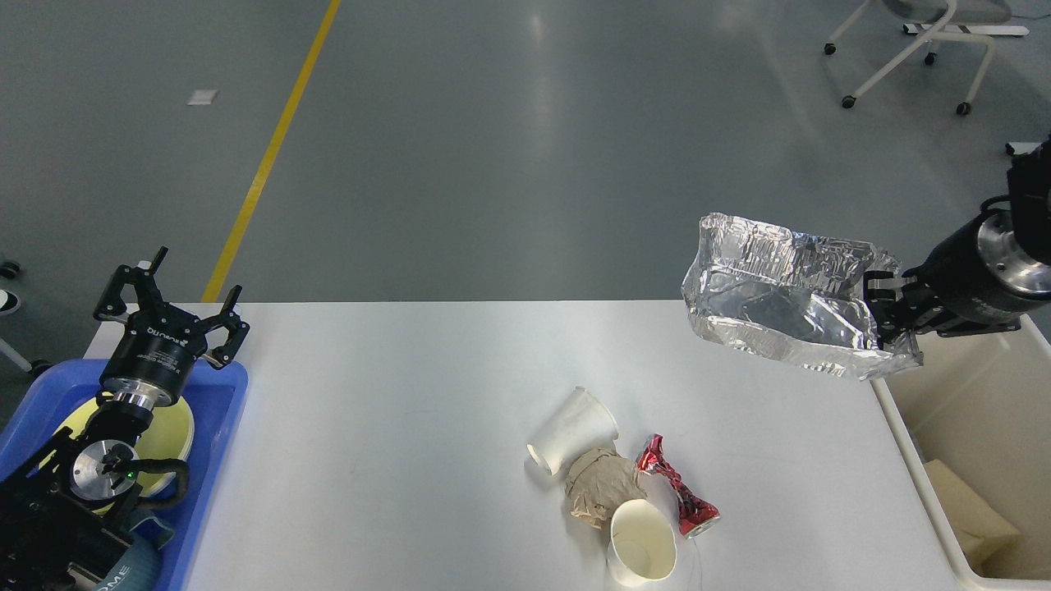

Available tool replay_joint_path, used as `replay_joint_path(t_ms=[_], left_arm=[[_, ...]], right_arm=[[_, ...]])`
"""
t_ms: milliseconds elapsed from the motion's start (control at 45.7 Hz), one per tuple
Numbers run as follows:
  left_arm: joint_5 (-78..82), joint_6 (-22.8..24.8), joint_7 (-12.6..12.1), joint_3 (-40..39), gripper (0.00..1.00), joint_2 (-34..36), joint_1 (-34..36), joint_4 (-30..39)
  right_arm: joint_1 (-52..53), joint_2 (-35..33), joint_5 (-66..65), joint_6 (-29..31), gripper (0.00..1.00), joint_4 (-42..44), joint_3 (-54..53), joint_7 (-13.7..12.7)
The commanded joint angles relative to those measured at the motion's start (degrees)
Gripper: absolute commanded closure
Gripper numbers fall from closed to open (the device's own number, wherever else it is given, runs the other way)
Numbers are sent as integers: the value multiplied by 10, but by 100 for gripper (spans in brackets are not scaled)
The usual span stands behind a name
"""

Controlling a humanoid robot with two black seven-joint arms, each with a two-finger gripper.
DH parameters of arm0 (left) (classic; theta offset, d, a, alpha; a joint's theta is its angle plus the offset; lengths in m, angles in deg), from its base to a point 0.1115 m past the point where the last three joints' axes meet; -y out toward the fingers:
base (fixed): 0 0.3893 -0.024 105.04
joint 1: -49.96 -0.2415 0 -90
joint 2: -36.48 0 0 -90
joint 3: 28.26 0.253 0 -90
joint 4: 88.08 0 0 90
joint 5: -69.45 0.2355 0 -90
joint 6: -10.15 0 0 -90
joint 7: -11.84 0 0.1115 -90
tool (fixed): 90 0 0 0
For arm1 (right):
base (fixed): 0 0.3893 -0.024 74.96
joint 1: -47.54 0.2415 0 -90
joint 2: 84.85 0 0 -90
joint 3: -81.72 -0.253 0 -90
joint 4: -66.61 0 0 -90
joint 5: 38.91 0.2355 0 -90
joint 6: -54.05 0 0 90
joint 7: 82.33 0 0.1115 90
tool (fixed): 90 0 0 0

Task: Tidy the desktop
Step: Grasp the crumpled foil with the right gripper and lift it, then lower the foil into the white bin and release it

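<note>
Foil tray clamped in our right gripper, hanging at right of frame above desktop edge. We should carry fully over bin before release. Left gripper fingers apart, lower left.

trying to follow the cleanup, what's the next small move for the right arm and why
Probably carry the crumpled foil tray a little further right, over the cream bin, then release. The right gripper holds it raised, mostly above the desktop edge.

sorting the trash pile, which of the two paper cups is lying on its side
The white paper cup behind the crumpled brown paper lies on its side, mouth toward the upper right. The cream cup at the front edge shows its open mouth upward.
</note>
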Motion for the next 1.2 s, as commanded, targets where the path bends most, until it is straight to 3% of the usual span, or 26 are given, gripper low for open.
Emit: replay_joint_path(t_ms=[0,241,503,700,831,1006,1181], left_arm=[[0,0,1,0,4,0,0,0],[0,0,1,0,4,0,0,0],[0,0,0,0,4,0,0,0],[0,0,0,0,4,0,0,0],[0,0,0,0,4,0,0,0],[0,0,0,0,4,0,0,0],[0,0,0,0,4,0,0,0]], right_arm=[[27,0,0,-4,100,-31,12,-1],[25,-8,2,-9,100,-25,26,0],[-53,-101,-9,-8,100,74,40,0],[-222,-156,0,-10,100,244,12,0],[-348,-189,1,-35,100,331,-67,1],[-545,-193,39,-118,100,433,-218,0],[-699,-154,93,-135,100,542,-322,-1]])
